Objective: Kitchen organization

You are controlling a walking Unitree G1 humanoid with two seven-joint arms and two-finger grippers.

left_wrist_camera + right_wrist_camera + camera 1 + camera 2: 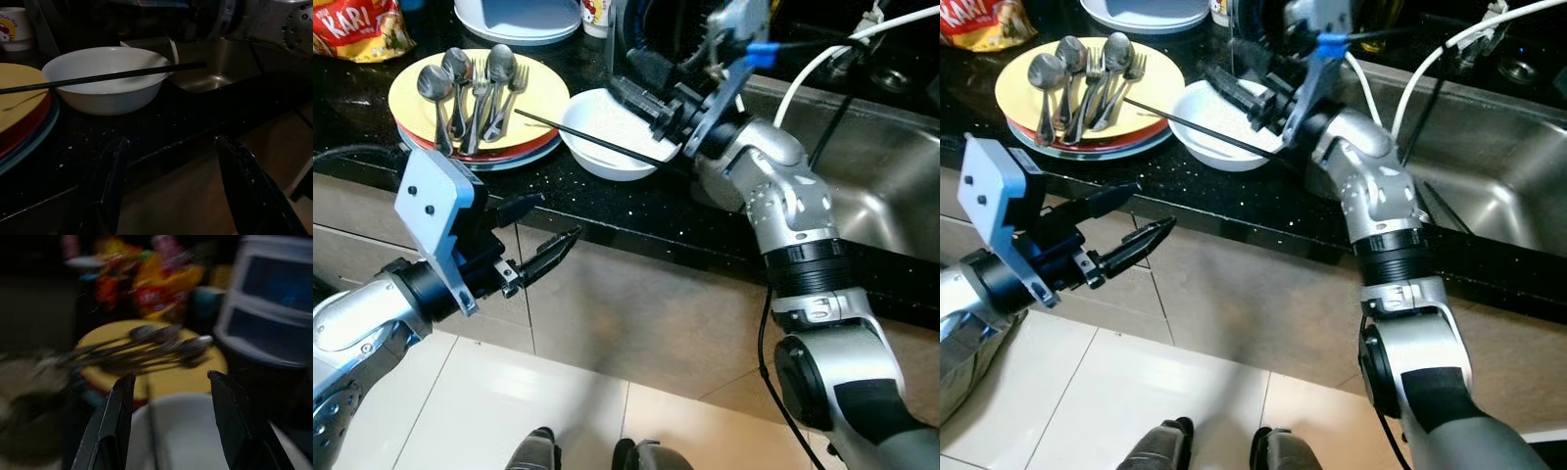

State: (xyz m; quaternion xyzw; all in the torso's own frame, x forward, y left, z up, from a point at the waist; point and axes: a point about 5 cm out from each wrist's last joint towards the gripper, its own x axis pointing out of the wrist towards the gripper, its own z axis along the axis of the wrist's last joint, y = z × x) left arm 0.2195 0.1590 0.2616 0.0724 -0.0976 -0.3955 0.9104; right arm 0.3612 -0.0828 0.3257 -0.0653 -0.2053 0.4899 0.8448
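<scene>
Presently the right gripper (641, 103), jaws parted and empty, is held over the white bowl (597, 127), so the chopstick (592, 139) could be knocked off; the left gripper (536, 235), also parted and empty, is kept just off the counter edge (607, 230), a little above its height.

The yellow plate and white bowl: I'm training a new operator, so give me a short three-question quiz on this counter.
1. True or false: the spoons and forks lie on the yellow plate.
2. What rests across the white bowl? A) black chopstick B) knife C) ladle
3. Fill in: the right tool hovers over the ____.

Key: 1 true. 2 A, the black chopstick. 3 bowl. The left tool hangs open just off the counter edge, a little above its height.
</scene>
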